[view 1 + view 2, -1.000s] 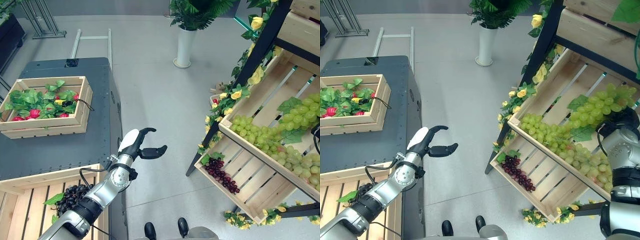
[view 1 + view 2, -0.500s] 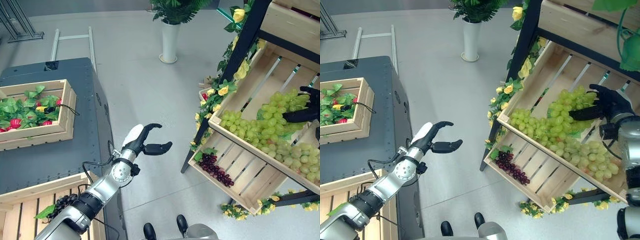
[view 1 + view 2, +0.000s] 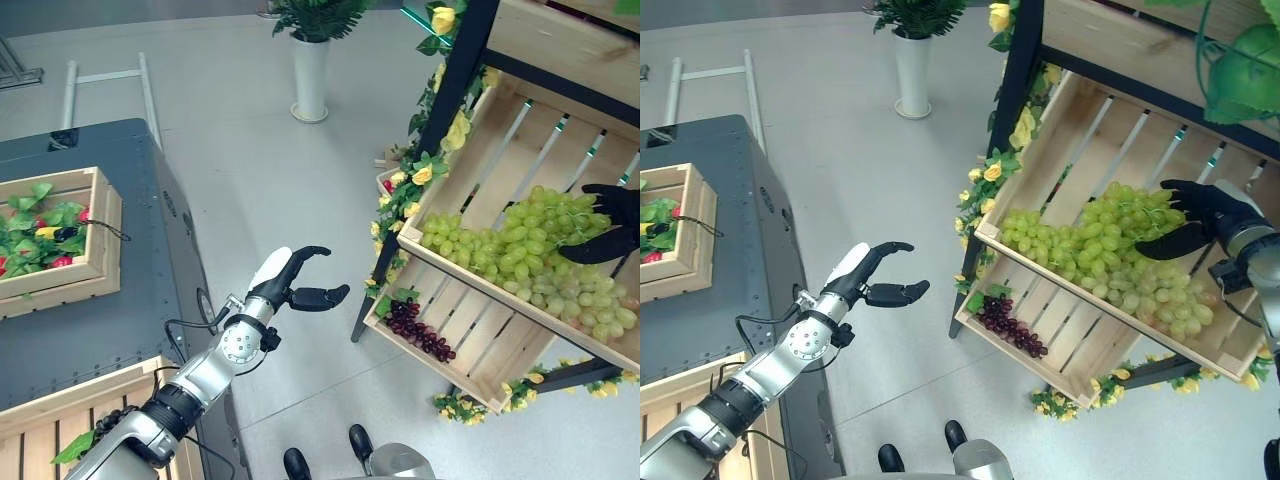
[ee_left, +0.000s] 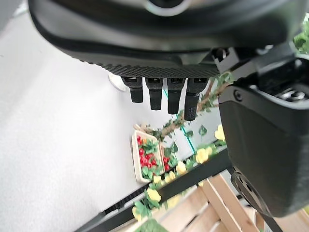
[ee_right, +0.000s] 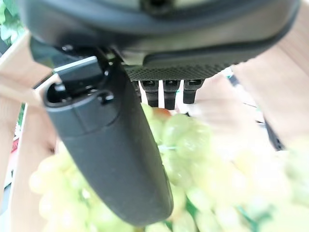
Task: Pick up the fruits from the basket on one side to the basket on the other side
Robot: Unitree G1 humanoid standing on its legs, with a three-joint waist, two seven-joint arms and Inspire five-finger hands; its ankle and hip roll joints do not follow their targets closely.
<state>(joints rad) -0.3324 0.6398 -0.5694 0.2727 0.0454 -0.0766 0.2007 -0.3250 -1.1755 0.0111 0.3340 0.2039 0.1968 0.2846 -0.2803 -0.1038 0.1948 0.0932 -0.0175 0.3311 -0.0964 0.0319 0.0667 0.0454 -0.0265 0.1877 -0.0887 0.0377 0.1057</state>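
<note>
Near left: left hand (image 3: 292, 287) out over the bare floor, fingers loosely spread, holding nothing. To the right, on the slanted lower shelf: dark grapes (image 3: 419, 330) in a wooden crate (image 3: 480, 350), untouched. One level up and farther right: green grapes (image 3: 1110, 258) heaped in the upper crate (image 3: 1095, 140), right hand (image 3: 1193, 222) laid over the far right end of the heap, thumb and fingers parted around a cluster, having just let go of it. Probably soft, lumpy and loose-hanging, single berries easy to squash or shed; best taken near the stem or cupped from beneath, not squeezed. Far left, on the dark cabinet (image 3: 120, 300): a leafy crate (image 3: 55, 245) of red fruit.
</note>
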